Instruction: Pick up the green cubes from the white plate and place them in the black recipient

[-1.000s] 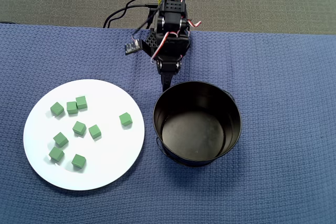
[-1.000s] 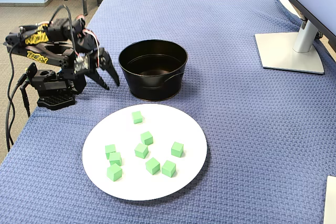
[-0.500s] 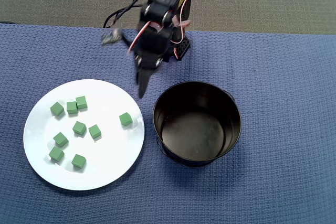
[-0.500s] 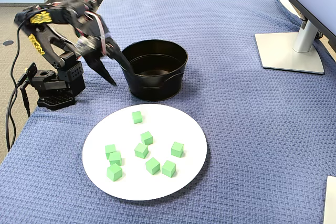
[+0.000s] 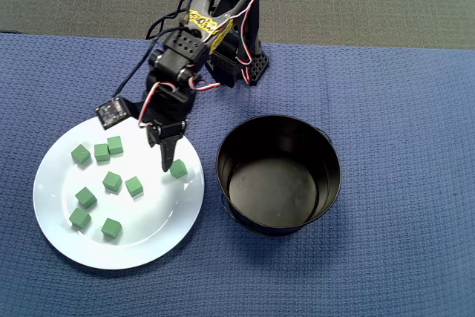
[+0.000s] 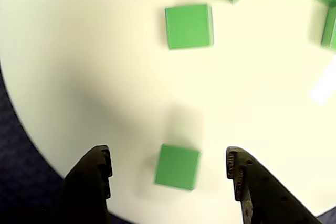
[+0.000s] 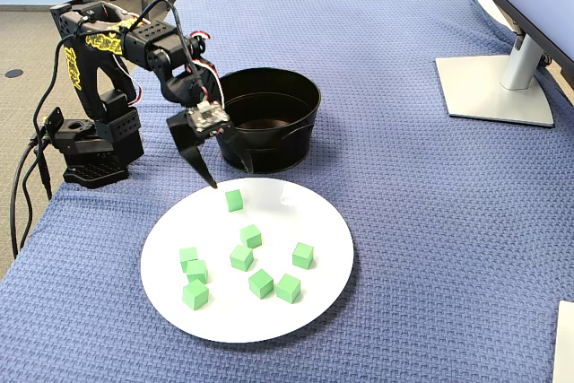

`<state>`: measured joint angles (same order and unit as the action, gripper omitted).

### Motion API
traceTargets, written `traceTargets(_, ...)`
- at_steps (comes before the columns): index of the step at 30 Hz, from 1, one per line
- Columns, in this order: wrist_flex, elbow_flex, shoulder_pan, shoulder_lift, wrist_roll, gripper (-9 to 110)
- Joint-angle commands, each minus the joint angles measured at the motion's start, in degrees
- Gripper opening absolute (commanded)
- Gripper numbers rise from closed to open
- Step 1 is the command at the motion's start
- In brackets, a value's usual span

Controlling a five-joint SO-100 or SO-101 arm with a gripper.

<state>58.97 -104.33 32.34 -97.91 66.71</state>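
Blue cloth (image 7: 430,221) covers your tabletop. Your tool (image 6: 170,174) hangs open over the white plate (image 5: 159,239), its fingers either side of one green cube (image 6: 177,167). Right of the plate in the overhead view stands the black recipient (image 5: 326,154).

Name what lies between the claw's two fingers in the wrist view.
One green cube lies between the open claw's fingers, resting on the white plate, touching neither finger; bare plate shows on either side of it.
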Motion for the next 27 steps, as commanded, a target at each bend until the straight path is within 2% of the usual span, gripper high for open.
traceTargets(1, -1.76, 7.21, 2.81, 2.81, 8.0, 22)
traceTargets(10, -5.27, 13.97, 4.31, 14.06, 4.39, 17)
traceTargets(22, -5.45, 19.86, 2.72, 22.24, -2.55, 20)
traceTargets(27, -5.62, 21.18, 2.46, 25.22, -2.11, 20)
